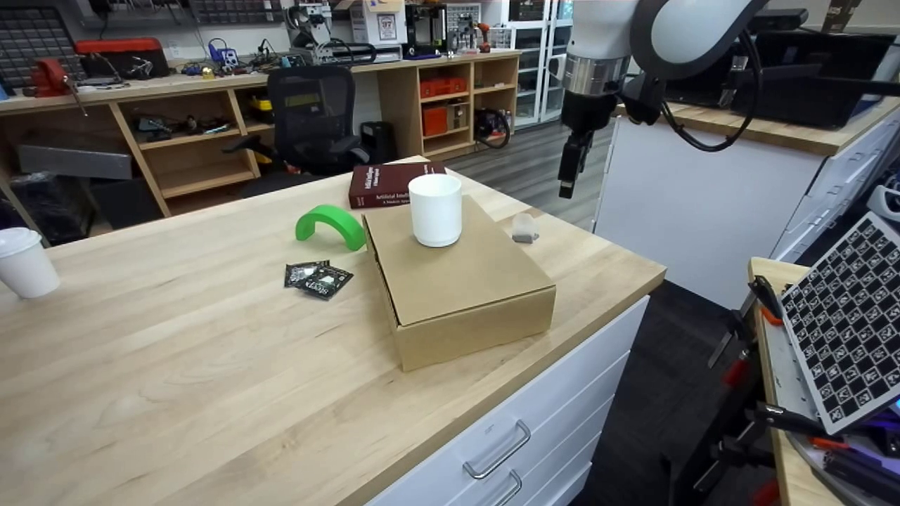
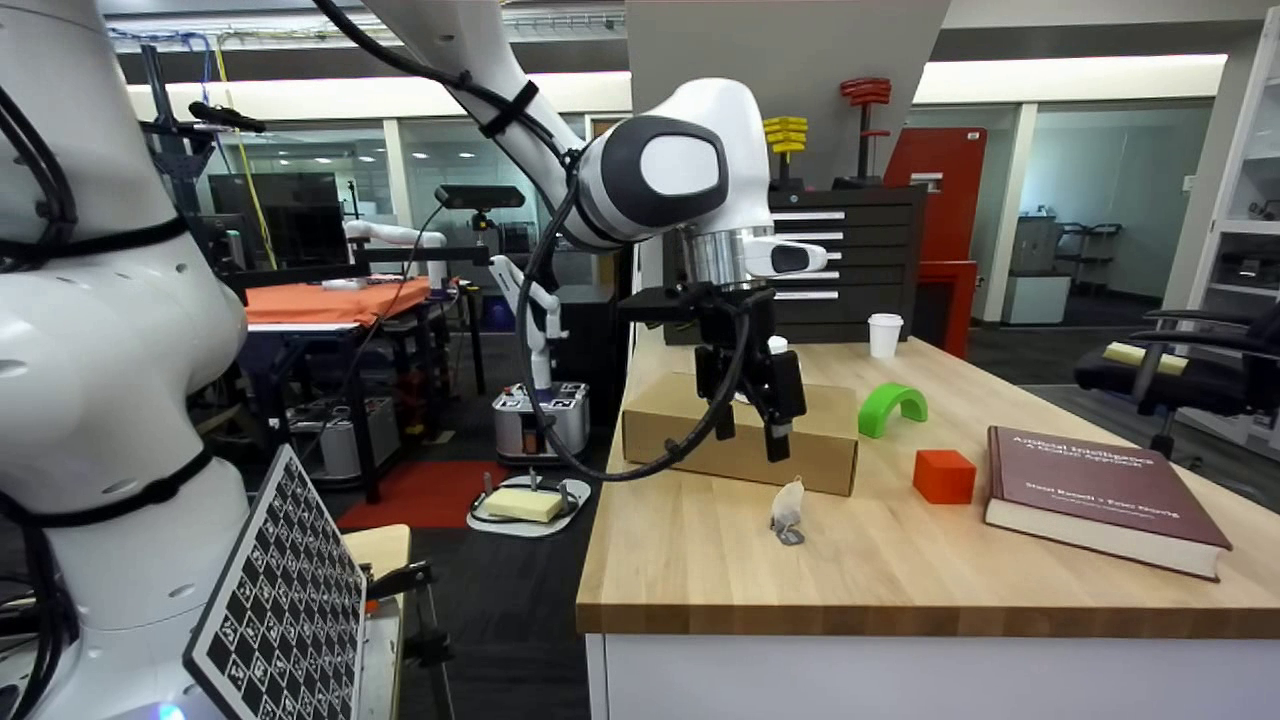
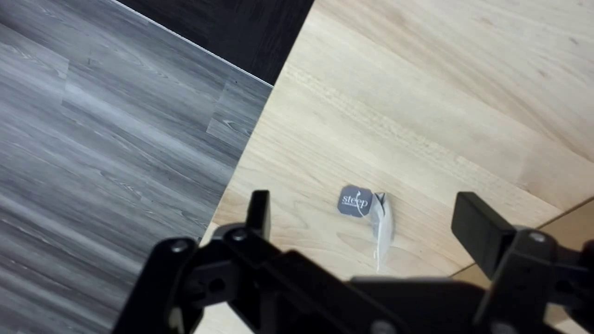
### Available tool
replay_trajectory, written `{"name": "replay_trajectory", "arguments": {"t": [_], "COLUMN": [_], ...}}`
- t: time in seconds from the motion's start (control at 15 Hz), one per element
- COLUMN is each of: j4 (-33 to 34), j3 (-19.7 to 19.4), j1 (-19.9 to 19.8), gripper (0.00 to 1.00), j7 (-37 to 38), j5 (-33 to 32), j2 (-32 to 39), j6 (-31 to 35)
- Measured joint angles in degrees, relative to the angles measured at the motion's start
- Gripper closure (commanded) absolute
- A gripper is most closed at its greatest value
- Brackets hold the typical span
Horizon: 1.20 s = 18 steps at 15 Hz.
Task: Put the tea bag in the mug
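The tea bag (image 3: 383, 227), pale with a grey "steep" tag (image 3: 352, 201), sits on the wooden table near its edge. It shows in both exterior views (image 1: 524, 228) (image 2: 787, 508). The plain white mug (image 1: 435, 211) stands upright on a cardboard box (image 1: 464, 270). In an exterior view the mug is mostly hidden behind the gripper (image 2: 752, 440). My gripper (image 3: 362, 206) is open and empty, pointing down above the tea bag, which appears between its fingers in the wrist view. The gripper (image 1: 567, 186) is apart from the tea bag and table.
The box (image 2: 690, 440) stands beside the tea bag. A green arch (image 1: 330, 223), dark packets (image 1: 318, 278), a maroon book (image 2: 1095, 490), an orange-red cube (image 2: 943, 477) and a lidded paper cup (image 1: 27, 263) are on the table. The table edge (image 3: 241, 157) runs close to the tea bag.
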Motion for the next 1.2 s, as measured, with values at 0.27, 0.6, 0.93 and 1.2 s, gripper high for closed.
{"name": "replay_trajectory", "arguments": {"t": [0.27, 0.6, 0.93, 1.2], "j4": [4.7, 8.5, 11.3, 12.5], "j3": [-0.3, -1.2, -0.9, -0.4], "j1": [0.0, -0.1, 0.0, 0.8], "gripper": [0.00, 0.00, 0.00, 0.00], "j7": [-1.1, -3.7, -6.1, -8.1], "j5": [0.9, 4.3, 4.9, 4.9], "j2": [4.2, 8.7, 12.6, 15.0], "j6": [-0.2, -3.2, -7.2, -8.5]}}
